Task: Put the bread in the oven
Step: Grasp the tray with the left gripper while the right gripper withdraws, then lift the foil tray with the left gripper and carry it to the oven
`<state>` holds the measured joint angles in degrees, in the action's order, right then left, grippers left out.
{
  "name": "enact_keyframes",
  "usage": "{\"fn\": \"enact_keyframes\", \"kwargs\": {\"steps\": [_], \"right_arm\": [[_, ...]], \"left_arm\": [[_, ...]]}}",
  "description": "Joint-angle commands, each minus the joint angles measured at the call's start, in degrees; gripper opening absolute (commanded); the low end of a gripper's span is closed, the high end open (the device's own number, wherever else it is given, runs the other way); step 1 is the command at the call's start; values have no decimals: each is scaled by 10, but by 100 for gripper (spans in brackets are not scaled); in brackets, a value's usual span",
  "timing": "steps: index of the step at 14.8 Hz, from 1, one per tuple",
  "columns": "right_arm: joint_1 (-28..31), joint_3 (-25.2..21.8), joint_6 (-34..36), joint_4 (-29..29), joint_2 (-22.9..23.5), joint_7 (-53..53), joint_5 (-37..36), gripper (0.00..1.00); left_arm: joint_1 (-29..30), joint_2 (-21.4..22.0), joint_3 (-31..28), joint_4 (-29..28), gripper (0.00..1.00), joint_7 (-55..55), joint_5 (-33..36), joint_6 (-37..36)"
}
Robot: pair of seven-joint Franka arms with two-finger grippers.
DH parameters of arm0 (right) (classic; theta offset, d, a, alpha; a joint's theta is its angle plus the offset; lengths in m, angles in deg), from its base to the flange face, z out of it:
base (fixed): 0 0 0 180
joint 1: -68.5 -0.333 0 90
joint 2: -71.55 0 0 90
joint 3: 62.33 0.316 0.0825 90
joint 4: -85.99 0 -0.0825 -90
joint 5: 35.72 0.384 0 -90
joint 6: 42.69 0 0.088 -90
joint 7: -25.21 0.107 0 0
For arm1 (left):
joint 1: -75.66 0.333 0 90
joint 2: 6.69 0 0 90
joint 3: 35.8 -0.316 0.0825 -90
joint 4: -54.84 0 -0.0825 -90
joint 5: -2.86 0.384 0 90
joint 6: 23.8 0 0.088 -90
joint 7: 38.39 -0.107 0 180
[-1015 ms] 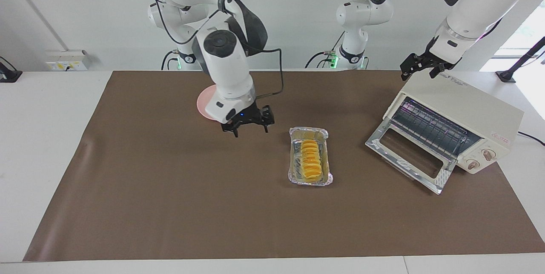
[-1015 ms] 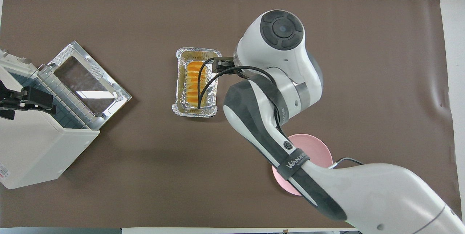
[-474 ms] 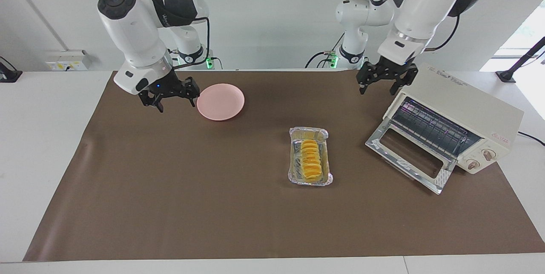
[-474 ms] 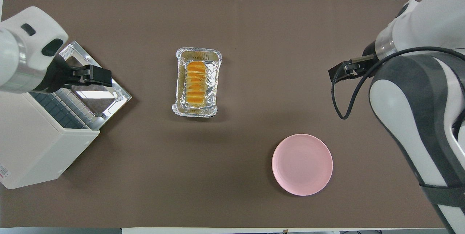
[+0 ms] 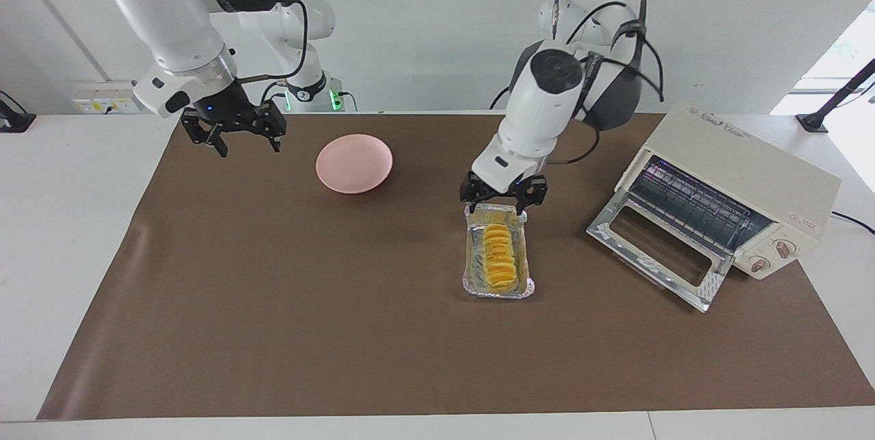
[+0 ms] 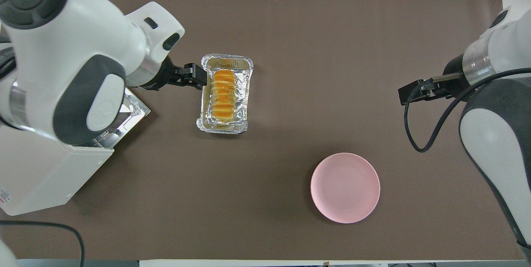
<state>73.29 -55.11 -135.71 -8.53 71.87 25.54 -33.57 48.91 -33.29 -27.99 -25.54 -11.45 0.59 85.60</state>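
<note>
Right gripper (image 5: pixel 232 136): fingers spread wide, holding nothing, raised over the bench (image 5: pixel 273 331) beside the pink plate (image 5: pixel 354 163).
Left gripper (image 5: pixel 504 198): fingers wide, empty, above the foil tray (image 5: pixel 468 276).
Bread (image 5: pixel 499 257): in that tray.
Oven (image 5: pixel 745 187): door open.

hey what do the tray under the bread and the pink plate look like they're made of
The tray under the bread looks like thin aluminium foil: silver, shiny and crinkled, with a rolled rim. The pink plate looks like smooth matte plastic or melamine, one even colour with little glare; ceramic can't be ruled out.
</note>
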Motion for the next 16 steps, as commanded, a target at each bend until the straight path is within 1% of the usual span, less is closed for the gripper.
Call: {"fn": "enact_keyframes", "kwargs": {"steps": [1,2,3,5,7,9,10,11,12,13,14,15,16], "right_arm": [[20,7,8,-15,-13,-9,-8,100],[25,6,9,-15,-12,-9,-8,100],[26,6,7,-15,-12,-9,-13,100],[35,6,3,-5,-6,-9,-32,100],[37,7,2,1,-3,-6,-33,100],[37,6,2,3,-2,-5,-33,100],[38,6,1,3,-2,-5,-34,100],[38,6,3,3,-2,-5,-34,100],[38,6,9,2,-2,-5,-34,100],[39,6,20,3,-2,-6,-31,100],[42,6,32,11,-1,-6,-29,100],[47,6,35,25,3,-6,-33,100],[50,6,37,28,5,-8,-32,100]], "left_arm": [[-43,-72,-11,11,100,19,30,42],[-41,-80,-11,-3,100,22,37,74],[-39,-79,-12,-27,100,22,38,85],[-39,-75,-12,-42,100,22,38,86],[-39,-73,-12,-46,100,22,38,85],[-40,-65,-12,-63,100,24,38,80],[-45,-63,-12,-64,95,27,38,62],[-48,-59,-12,-61,93,28,38,37],[-50,-58,-12,-62,88,29,38,34],[-49,-57,-12,-63,76,32,38,35],[-49,-58,-12,-62,51,36,38,34],[-45,-58,-12,-59,3,37,36,31],[-40,-58,-12,-58,0,37,30,34]]}}
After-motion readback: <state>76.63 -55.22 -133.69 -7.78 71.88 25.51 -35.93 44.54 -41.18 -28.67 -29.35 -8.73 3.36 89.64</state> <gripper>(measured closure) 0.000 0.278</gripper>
